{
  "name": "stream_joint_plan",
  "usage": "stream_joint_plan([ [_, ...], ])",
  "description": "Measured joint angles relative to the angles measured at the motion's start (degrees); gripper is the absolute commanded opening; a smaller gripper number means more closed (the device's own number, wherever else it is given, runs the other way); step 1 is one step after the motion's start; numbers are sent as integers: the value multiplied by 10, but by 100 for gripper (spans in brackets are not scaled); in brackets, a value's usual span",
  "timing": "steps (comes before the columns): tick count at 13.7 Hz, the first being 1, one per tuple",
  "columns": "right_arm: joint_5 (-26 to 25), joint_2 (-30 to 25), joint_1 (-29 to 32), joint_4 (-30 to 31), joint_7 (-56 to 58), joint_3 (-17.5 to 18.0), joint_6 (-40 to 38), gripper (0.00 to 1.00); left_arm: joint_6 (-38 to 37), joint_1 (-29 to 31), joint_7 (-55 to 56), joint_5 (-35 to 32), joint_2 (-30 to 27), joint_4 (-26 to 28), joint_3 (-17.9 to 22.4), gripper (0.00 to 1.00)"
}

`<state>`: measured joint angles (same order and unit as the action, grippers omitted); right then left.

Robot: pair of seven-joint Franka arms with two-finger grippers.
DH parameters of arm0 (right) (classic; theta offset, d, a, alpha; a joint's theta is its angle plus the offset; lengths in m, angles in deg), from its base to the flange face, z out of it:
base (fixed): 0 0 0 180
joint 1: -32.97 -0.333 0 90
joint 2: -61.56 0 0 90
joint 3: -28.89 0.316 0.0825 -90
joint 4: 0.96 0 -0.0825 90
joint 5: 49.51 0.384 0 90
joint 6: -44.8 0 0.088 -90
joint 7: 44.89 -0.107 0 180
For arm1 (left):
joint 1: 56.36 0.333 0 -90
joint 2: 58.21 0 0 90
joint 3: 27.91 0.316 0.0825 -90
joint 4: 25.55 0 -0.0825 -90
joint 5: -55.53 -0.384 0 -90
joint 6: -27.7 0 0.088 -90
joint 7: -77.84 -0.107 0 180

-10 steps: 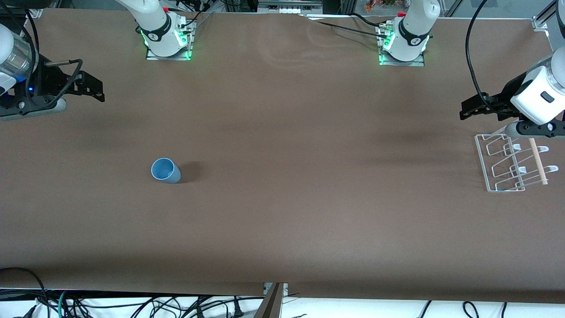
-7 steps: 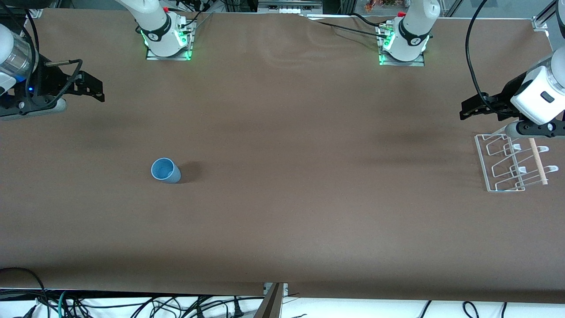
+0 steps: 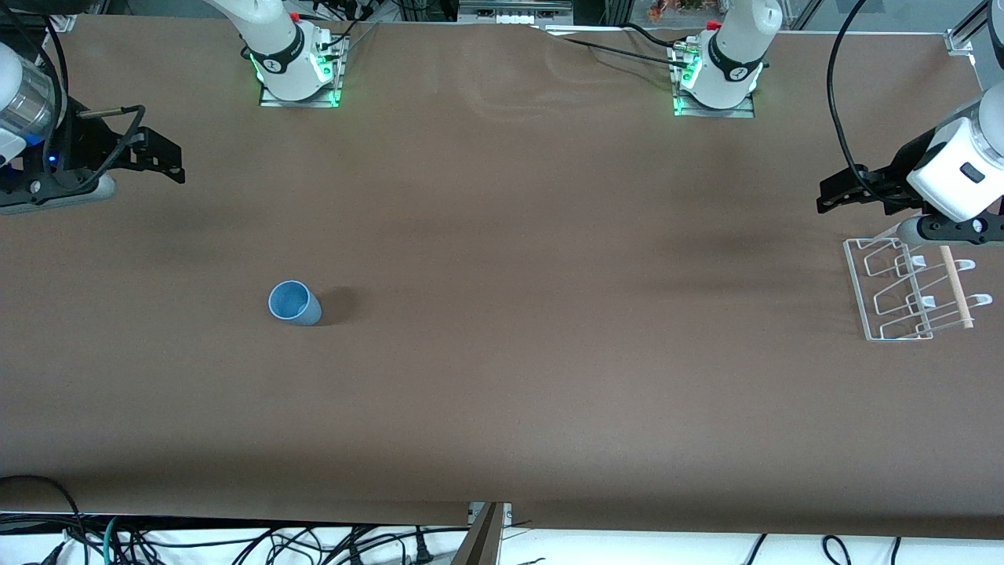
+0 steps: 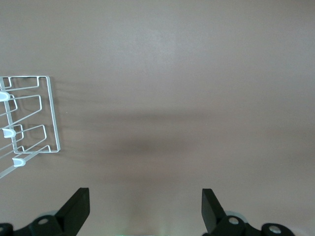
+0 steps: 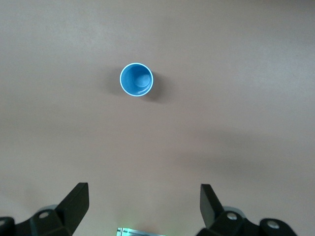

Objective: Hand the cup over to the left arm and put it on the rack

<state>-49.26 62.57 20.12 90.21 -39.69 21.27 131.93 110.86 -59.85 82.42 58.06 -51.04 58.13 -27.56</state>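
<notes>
The light-blue cup (image 3: pixel 294 303) stands upright on the brown table toward the right arm's end; it also shows in the right wrist view (image 5: pixel 136 79), mouth up and empty. My right gripper (image 3: pixel 174 161) hangs open and empty in the air at that end of the table, apart from the cup; its jaws (image 5: pixel 142 204) stand wide. The white wire rack (image 3: pixel 910 286) with its wooden dowel (image 3: pixel 957 286) lies at the left arm's end and shows in the left wrist view (image 4: pixel 27 118). My left gripper (image 3: pixel 831 196) is open and empty (image 4: pixel 145 206) beside the rack.
The two arm bases (image 3: pixel 298 74) (image 3: pixel 718 78) stand along the table edge farthest from the front camera. Bare brown tabletop (image 3: pixel 549 298) lies between cup and rack. Cables hang below the edge nearest the front camera.
My right gripper has shifted very slightly. The cup, the rack and the left arm have not moved.
</notes>
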Motion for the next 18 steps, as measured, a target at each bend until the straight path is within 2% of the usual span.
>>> stream_joint_plan([
  [18, -2, 3, 0, 0, 30, 1, 0, 100, 0, 1, 0, 0, 1, 0, 0, 100],
])
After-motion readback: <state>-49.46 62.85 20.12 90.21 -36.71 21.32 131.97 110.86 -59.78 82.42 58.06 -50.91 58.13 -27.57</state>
